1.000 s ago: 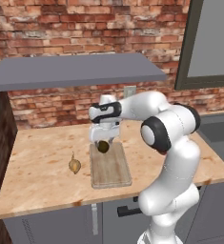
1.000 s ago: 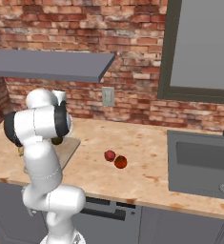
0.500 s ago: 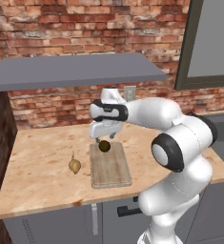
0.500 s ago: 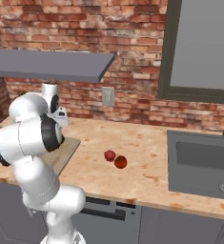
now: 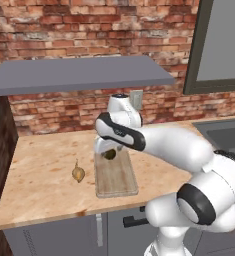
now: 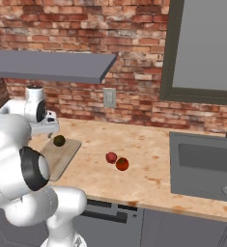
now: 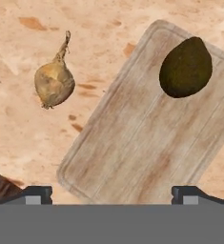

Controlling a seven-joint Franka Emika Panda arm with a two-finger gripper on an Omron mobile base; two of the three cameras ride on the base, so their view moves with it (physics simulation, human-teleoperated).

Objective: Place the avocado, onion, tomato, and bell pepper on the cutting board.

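hand (image 7: 111, 193) spread empty, seemingly above board (image 7: 147, 138); avocado (image 7: 185, 68) on it.

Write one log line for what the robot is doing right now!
avocado: on cutting board | onion: on counter beside board | gripper: open, empty, above board

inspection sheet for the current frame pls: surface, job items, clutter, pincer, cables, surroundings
Surface: light wooden counter, mottled, no spills seen.
Cutting board: flat on the counter, holds one item.
Avocado: lying on the board near one end.
Onion: on the counter beside the board, apart from it.
Bell pepper and tomato: on the counter between board and sink, close together; contact cannot be told.
Clutter: nothing seen.
Pincer: above the board, fingers wide apart, holding nothing.
Cables: nothing seen.
Surroundings: brick wall, grey shelf, wall outlet, sink at the counter's right.
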